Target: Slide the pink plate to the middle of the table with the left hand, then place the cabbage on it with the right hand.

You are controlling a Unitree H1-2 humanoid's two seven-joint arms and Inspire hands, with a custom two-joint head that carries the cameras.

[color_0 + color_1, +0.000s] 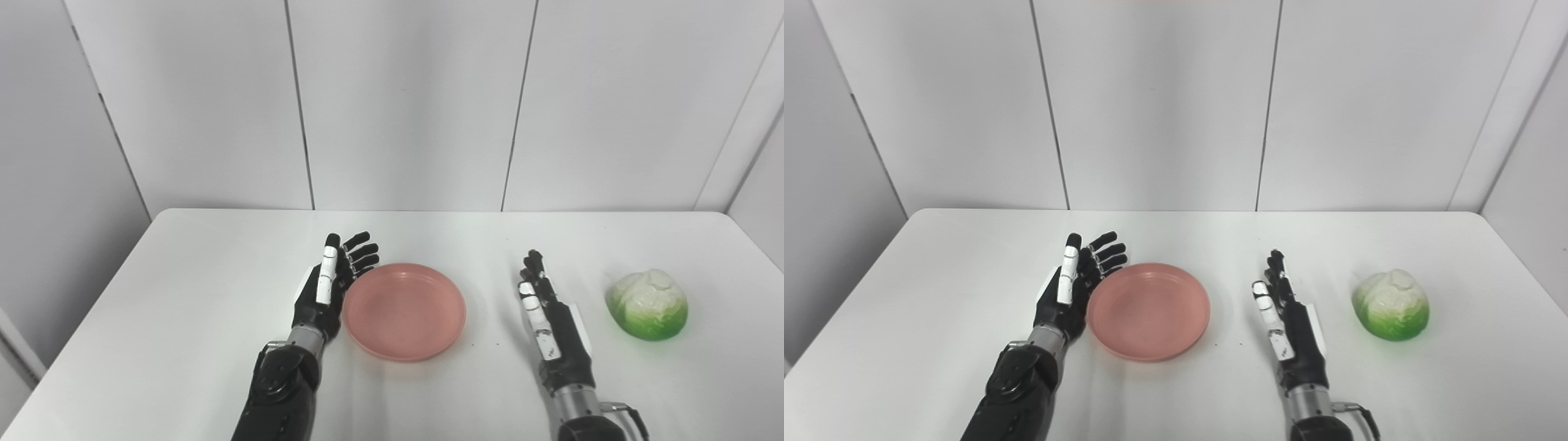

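The pink plate (404, 310) lies empty near the middle of the white table (184, 294). My left hand (331, 285) stands on edge against the plate's left rim, open, fingers straight and pointing away from me. The green and white cabbage (647, 304) sits on the table at the right. My right hand (548, 318) is open and empty, fingers straight, resting between the plate and the cabbage, apart from both. The plate (1149, 310), the cabbage (1391, 304) and both hands also show in the right eye view.
White wall panels (404, 104) stand behind the table's far edge. The table's left part and front strip are bare white surface.
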